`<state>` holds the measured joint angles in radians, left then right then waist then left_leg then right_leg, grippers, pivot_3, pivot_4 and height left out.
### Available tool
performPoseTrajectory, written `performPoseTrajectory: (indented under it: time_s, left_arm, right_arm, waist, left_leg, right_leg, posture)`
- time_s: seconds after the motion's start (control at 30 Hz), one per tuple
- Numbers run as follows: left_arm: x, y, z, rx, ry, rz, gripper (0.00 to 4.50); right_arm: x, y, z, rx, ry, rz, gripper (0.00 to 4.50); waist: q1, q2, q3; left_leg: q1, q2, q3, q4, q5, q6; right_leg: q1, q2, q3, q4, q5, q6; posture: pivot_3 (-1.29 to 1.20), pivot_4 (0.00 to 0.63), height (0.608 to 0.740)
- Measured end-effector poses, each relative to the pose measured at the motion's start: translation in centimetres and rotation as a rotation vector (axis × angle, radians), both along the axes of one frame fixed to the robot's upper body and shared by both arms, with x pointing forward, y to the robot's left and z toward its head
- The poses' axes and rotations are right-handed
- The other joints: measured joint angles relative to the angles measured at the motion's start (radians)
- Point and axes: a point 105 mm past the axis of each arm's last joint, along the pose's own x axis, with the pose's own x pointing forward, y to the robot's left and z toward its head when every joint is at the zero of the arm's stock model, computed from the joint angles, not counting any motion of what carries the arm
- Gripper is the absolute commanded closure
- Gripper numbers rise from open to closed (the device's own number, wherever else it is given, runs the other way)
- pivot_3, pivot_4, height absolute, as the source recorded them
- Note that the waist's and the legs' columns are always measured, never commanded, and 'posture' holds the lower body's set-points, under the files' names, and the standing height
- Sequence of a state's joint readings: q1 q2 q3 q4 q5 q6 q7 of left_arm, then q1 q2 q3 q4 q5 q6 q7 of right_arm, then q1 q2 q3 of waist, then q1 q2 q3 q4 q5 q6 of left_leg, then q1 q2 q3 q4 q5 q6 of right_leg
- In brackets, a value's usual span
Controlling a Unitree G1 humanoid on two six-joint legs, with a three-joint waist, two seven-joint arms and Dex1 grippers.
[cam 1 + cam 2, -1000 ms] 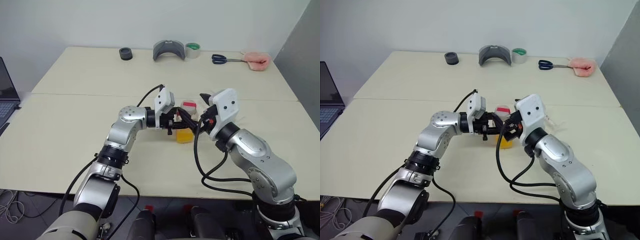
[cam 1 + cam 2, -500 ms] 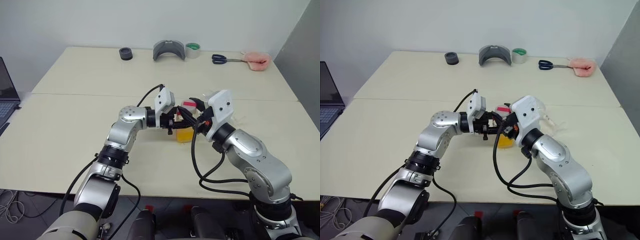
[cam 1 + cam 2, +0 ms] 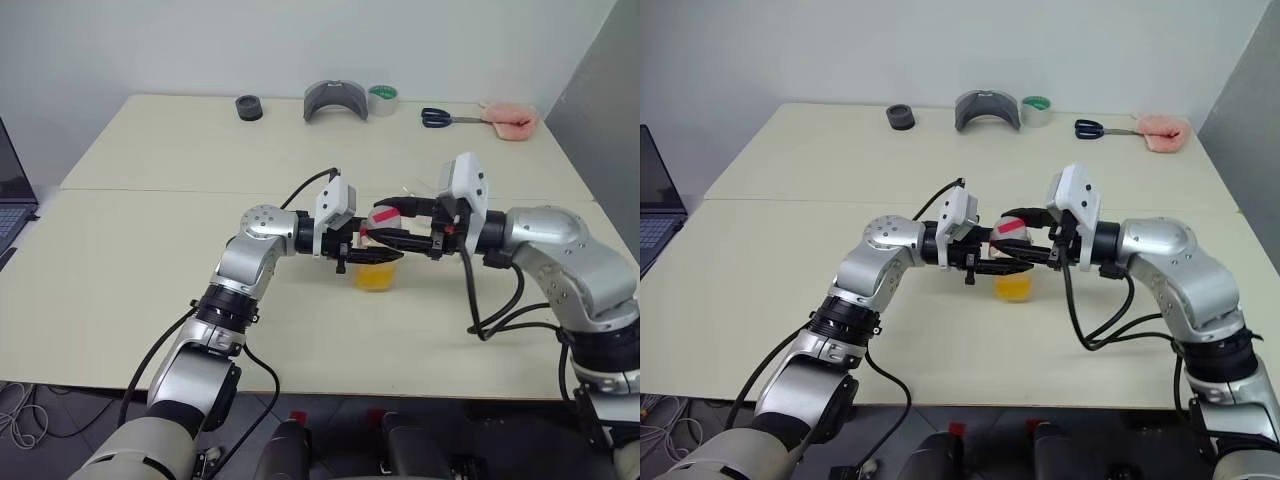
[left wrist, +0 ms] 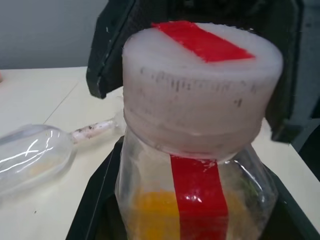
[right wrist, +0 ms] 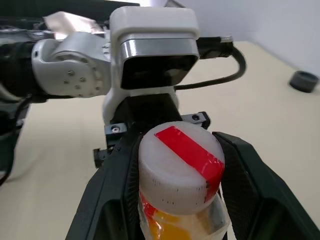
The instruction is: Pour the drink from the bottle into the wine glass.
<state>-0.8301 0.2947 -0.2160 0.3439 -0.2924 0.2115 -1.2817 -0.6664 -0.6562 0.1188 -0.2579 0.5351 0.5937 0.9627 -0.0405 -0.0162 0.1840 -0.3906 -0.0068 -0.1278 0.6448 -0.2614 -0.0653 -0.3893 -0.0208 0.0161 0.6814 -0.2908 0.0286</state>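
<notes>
Orange-yellow drink (image 3: 377, 275) fills the lower part of the bottle (image 4: 195, 200), which is held upright above mid-table. The left gripper (image 3: 352, 254) is clamped on the bottle's body, reaching in from the left. The right gripper (image 3: 1012, 236) reaches in from the opposite side, its black fingers (image 5: 240, 170) set narrowly on either side of the white-and-red cap (image 5: 181, 167); actual contact with the cap cannot be confirmed. The wine glass (image 4: 35, 155) lies on its side on the table just behind the bottle, its foot hidden behind the bottle.
</notes>
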Motion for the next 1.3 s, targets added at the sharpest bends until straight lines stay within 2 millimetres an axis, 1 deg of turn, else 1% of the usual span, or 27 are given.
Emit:
performPoseTrajectory:
  time_s: [0.03,0.1,0.13,0.23,0.3,0.37,0.43,0.5,0.57,0.63,0.7,0.8,0.97,1.13,1.3]
  left_arm:
    - [0.0,0.0,-0.1,0.003,0.002,0.0,2.66]
    - [0.0,0.1,0.0,0.006,0.001,0.003,2.67]
    - [0.2,0.3,0.0,0.003,0.004,0.014,2.68]
    - [1.0,1.9,0.7,-0.015,0.0,0.086,2.68]
    - [1.3,2.2,0.9,-0.018,-0.005,0.105,2.68]
    - [1.4,2.2,0.8,-0.017,-0.007,0.116,2.68]
    - [1.5,2.1,0.7,-0.016,-0.008,0.122,2.68]
    - [1.6,2.1,0.6,-0.018,-0.007,0.131,2.68]
    - [1.7,1.9,0.5,-0.021,-0.004,0.139,2.68]
    - [1.8,1.8,0.3,-0.018,-0.007,0.14,2.68]
    - [1.8,1.6,0.3,-0.021,-0.007,0.137,2.68]
    - [2.0,1.6,0.1,-0.018,-0.005,0.143,2.68]
    - [2.0,1.6,0.0,-0.015,-0.012,0.144,2.69]
    - [2.1,1.6,0.0,-0.011,-0.015,0.148,2.69]
    - [2.2,1.5,0.0,-0.012,-0.018,0.157,2.69]
  right_arm:
    - [0.0,0.0,0.0,0.0,0.006,0.004,2.62]
    - [0.1,0.0,0.0,0.011,0.01,0.001,1.89]
    - [0.2,0.1,0.0,0.023,0.012,-0.011,1.6]
    - [0.8,-1.6,-0.3,0.066,0.021,-0.123,0.55]
    - [0.5,-2.6,0.0,0.091,0.004,-0.197,0.55]
    - [-0.6,-2.8,0.6,0.118,-0.007,-0.224,0.55]
    - [-2.0,-2.7,0.8,0.137,-0.017,-0.24,0.55]
    - [-3.1,-2.1,0.4,0.148,-0.015,-0.262,0.55]
    - [-3.5,-1.0,-0.5,0.165,-0.012,-0.317,0.55]
    - [-2.9,0.1,-0.8,0.203,-0.036,-0.411,0.55]
    - [-2.1,0.7,-0.8,0.23,-0.065,-0.499,0.55]
    - [-0.9,1.4,-0.2,0.269,-0.119,-0.603,0.55]
    - [-0.1,2.4,0.3,0.318,-0.132,-0.659,0.55]
    - [0.1,2.6,0.2,0.32,-0.126,-0.672,0.55]
    - [0.3,2.8,-0.3,0.305,-0.096,-0.682,0.55]
  waist:
    - [0.0,0.0,0.0]
    - [0.0,0.0,0.0]
    - [0.0,0.0,0.0]
    - [0.003,0.0,0.0]
    - [0.008,0.0,0.0]
    - [0.009,0.0,0.0]
    - [0.01,0.0,0.0]
    - [0.01,0.0,0.0]
    - [0.007,0.0,0.0]
    - [-0.001,0.0,0.0]
    - [-0.003,0.001,0.0]
    - [-0.003,0.001,0.0]
    - [0.0,0.001,0.0]
    - [0.0,0.001,0.0]
    - [-0.001,0.001,0.0]
  left_leg:
    - [0.0,0.0,0.0,0.0,0.0,0.0]
    - [-0.001,-0.001,0.0,0.001,0.0,0.0]
    - [-0.001,-0.001,0.0,0.001,0.0,0.0]
    - [-0.001,-0.001,-0.001,0.001,0.0,0.0]
    - [-0.002,-0.001,-0.001,0.001,0.0,-0.001]
    - [-0.003,-0.001,-0.002,0.001,0.001,-0.002]
    - [-0.003,-0.001,-0.002,0.001,0.001,-0.002]
    - [-0.003,-0.001,-0.002,0.001,0.0,-0.001]
    - [-0.002,-0.001,-0.001,0.001,0.0,-0.001]
    - [-0.001,0.0,-0.001,0.001,0.0,-0.001]
    - [-0.001,0.0,-0.001,0.001,0.001,-0.003]
    - [-0.001,-0.001,-0.001,0.001,0.002,-0.004]
    - [-0.002,-0.001,-0.001,0.001,0.002,-0.004]
    - [-0.001,-0.001,-0.001,0.001,0.002,-0.004]
    - [-0.001,-0.001,-0.001,0.001,0.001,-0.002]
  right_leg:
    - [0.0,0.0,0.0,0.0,0.0,0.0]
    - [0.0,-0.001,0.0,0.0,0.0,0.0]
    - [0.0,-0.001,0.0,0.0,0.0,0.0]
    - [0.0,-0.001,0.0,0.001,0.0,0.0]
    - [-0.001,-0.002,0.0,0.0,0.0,0.0]
    - [-0.001,-0.002,-0.001,0.0,0.0,0.0]
    - [-0.001,-0.002,-0.001,0.0,0.0,0.0]
    - [0.0,-0.002,-0.001,0.0,0.0,0.0]
    - [-0.001,-0.001,0.0,0.001,0.0,0.0]
    - [-0.001,0.0,0.0,0.002,0.0,0.0]
    - [-0.001,0.0,0.0,0.002,0.0,0.0]
    - [-0.001,0.0,0.0,0.001,0.0,0.0]
    - [-0.001,-0.001,0.0,0.001,0.0,0.0]
    - [-0.001,-0.001,0.0,0.001,0.0,0.0]
    - [-0.001,-0.001,0.0,0.001,0.0,0.0]
  posture:
    - [0.0,0.15,0.74]
    - [0.0,0.15,0.74]
    - [0.0,0.15,0.74]
    - [0.0,0.15,0.74]
    - [0.0,0.15,0.74]
    - [0.0,0.15,0.74]
    - [0.0,0.15,0.74]
    - [0.0,0.15,0.74]
    - [0.0,0.15,0.74]
    - [0.0,0.15,0.74]
    - [0.0,0.15,0.74]
    - [0.0,0.15,0.74]
    - [0.0,0.15,0.74]
    - [0.0,0.15,0.74]
    - [0.0,0.15,0.74]
